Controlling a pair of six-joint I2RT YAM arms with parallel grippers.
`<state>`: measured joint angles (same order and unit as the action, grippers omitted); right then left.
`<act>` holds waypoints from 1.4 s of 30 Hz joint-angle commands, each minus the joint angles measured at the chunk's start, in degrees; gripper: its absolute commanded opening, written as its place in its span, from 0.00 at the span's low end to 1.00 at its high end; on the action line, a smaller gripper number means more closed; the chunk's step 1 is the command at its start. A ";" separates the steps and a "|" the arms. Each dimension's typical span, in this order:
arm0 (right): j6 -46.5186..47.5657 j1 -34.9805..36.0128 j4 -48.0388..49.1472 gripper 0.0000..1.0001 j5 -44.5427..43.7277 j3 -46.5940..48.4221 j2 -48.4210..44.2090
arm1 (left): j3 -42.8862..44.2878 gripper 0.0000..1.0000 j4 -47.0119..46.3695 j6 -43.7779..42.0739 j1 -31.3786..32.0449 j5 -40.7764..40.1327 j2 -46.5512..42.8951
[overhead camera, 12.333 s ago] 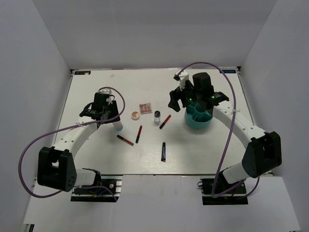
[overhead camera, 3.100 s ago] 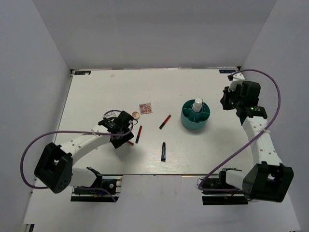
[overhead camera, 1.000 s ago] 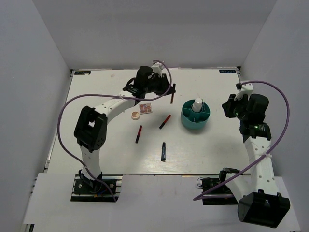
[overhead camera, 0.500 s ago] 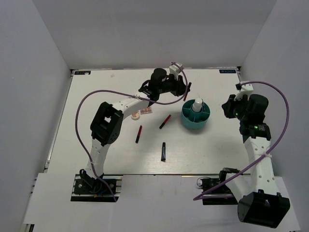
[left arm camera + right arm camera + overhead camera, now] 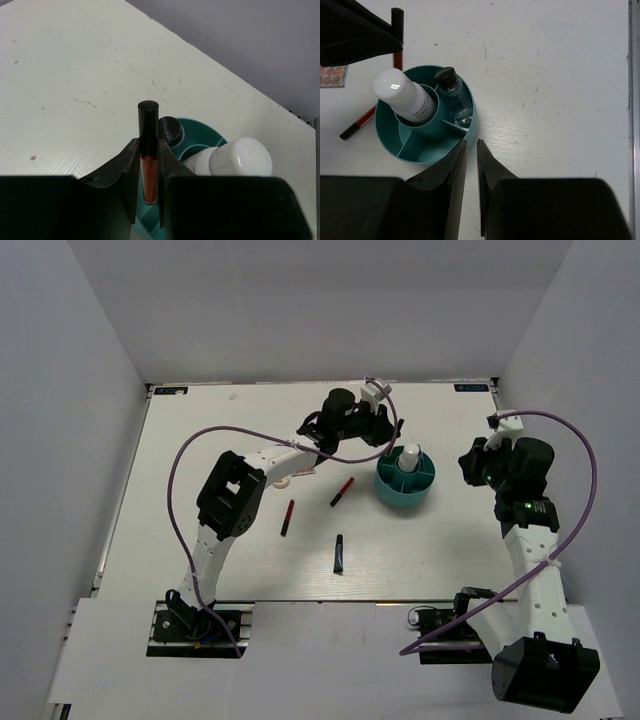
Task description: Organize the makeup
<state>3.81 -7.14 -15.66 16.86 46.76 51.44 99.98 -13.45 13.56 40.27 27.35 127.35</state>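
My left gripper is shut on a slim red-and-black tube, held upright at the back-left rim of the teal tub. The tube's lower end shows against the tub's teal inside. A white bottle stands in the tub's middle, with a small dark-capped bottle in a side compartment. Right of the tub my right gripper hangs narrowly open, holding nothing.
On the table lie two red-and-black tubes and a black tube. The pink palette and the beige compact sit partly under the left arm. Its purple cable loops over the left half.
The left arm has swung right, carrying the tube from the table to the tub's rim. The right arm has moved from over the tub to the right of it, its jaws nearly closing.
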 commanded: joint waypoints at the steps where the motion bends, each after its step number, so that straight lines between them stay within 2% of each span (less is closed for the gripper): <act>1: -0.12 -0.42 2.56 0.20 0.01 -0.27 -0.99 | 2.06 0.00 -1.23 -0.82 1.12 -0.19 -0.70; 5: -0.21 -0.42 3.00 0.23 0.10 -0.27 -0.90 | 1.53 0.02 -0.44 -1.26 1.73 -0.90 -0.35; 6: -0.21 -0.42 3.00 0.24 0.10 -0.27 -0.82 | 1.27 0.10 -0.17 -1.34 1.74 -1.25 -0.26; 7: -0.21 -0.34 3.00 0.24 0.10 -0.36 -0.90 | 1.18 0.13 -0.08 -1.43 1.74 -1.60 -0.26; 13: -0.30 -0.33 3.00 0.28 0.10 -0.36 -1.08 | 0.30 0.28 1.23 -1.96 2.27 -3.80 -0.61; 19: -0.47 -0.33 3.09 0.32 0.36 -0.71 -1.34 | -0.58 0.39 2.29 -2.49 2.27 -5.20 -1.31; 23: -0.65 -0.33 3.00 0.34 0.63 -0.80 -1.43 | -1.19 0.42 2.64 -2.49 2.27 -6.08 -2.19; 26: -0.65 -0.25 3.09 0.34 0.89 -0.71 -1.61 | -1.20 0.42 2.47 -2.75 2.27 -7.05 -2.98; 30: -0.21 -0.34 3.00 0.34 1.15 -0.80 -1.78 | -1.81 0.41 2.55 -2.93 2.27 -10.56 -8.41; 35: 0.75 -0.33 3.00 0.38 2.73 -1.76 -2.22 | -9.35 0.24 5.97 -2.47 0.33 -16.88 -18.34; 37: 1.54 -0.25 2.92 0.50 4.57 -2.29 -2.22 | -10.77 0.15 11.58 -2.75 -0.19 -17.86 -19.77; 38: 2.24 -0.33 2.74 0.60 5.28 -2.55 -1.96 | -9.91 0.07 14.91 -2.75 -0.72 -17.43 -19.86; 39: 2.77 -0.25 2.39 0.72 5.81 -2.64 -1.87 | -8.68 0.05 21.47 -2.93 -0.72 -15.68 -18.64; 40: 3.04 -0.25 2.48 0.73 7.21 -2.73 -1.70 | -7.27 0.02 25.02 -2.49 -1.24 -14.88 -17.50; 42: 3.65 -0.16 2.04 0.73 8.79 -2.73 -1.35 | -3.05 0.04 33.44 -1.96 -1.25 -12.34 -13.56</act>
<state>5.69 -7.16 -14.87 21.67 44.21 50.09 93.97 4.01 11.44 39.35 12.84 110.43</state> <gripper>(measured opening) 0.729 0.052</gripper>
